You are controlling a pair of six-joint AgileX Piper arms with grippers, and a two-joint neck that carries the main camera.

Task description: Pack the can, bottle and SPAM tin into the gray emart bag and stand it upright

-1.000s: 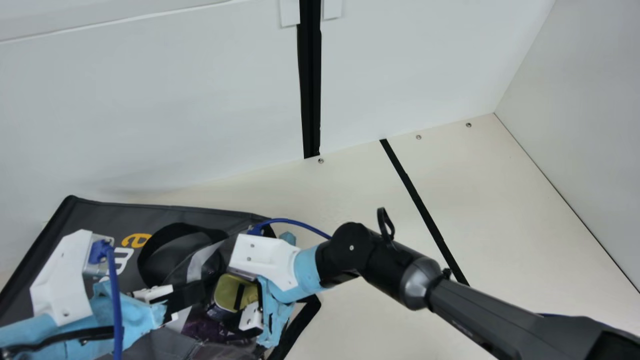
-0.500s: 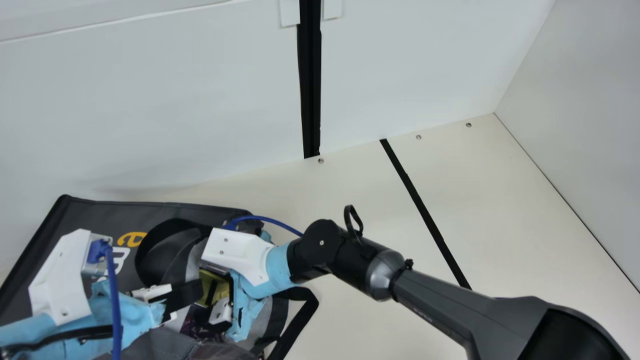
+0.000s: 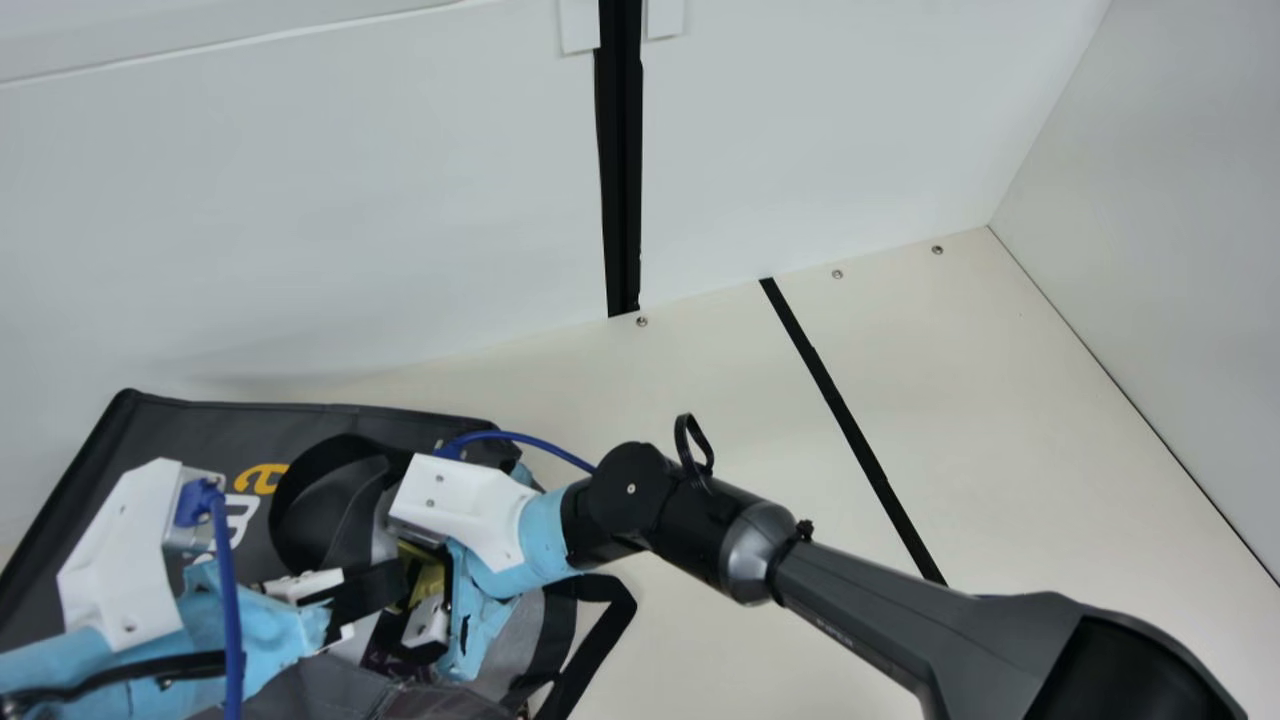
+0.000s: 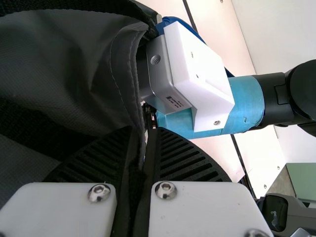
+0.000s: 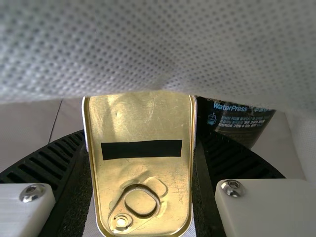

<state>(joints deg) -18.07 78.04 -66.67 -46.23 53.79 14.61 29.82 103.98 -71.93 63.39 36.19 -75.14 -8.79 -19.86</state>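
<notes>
In the main view the gray emart bag (image 3: 200,440) lies at the lower left. My left gripper (image 3: 385,592) is at its mouth; in the left wrist view the left gripper (image 4: 144,143) is shut on the bag's gray edge (image 4: 129,74). My right gripper (image 3: 425,600) is at the bag's opening, around the gold-lidded SPAM tin (image 3: 428,578). In the right wrist view the right gripper (image 5: 143,163) holds the SPAM tin (image 5: 143,118) between both fingers, under the bag's pale lining (image 5: 148,49). Beside it there is a dark printed container (image 5: 237,121), partly hidden.
A black handle strap (image 3: 600,640) sticks out at the bag's right side. My right arm (image 3: 850,600) stretches over the cream table (image 3: 1050,450), which has a black tape line (image 3: 850,420). White walls (image 3: 350,220) stand behind and at the right.
My right gripper has moved left with the SPAM tin, further into the bag's mouth. The bag's upper edge has shifted slightly left. My left arm has hardly moved.
</notes>
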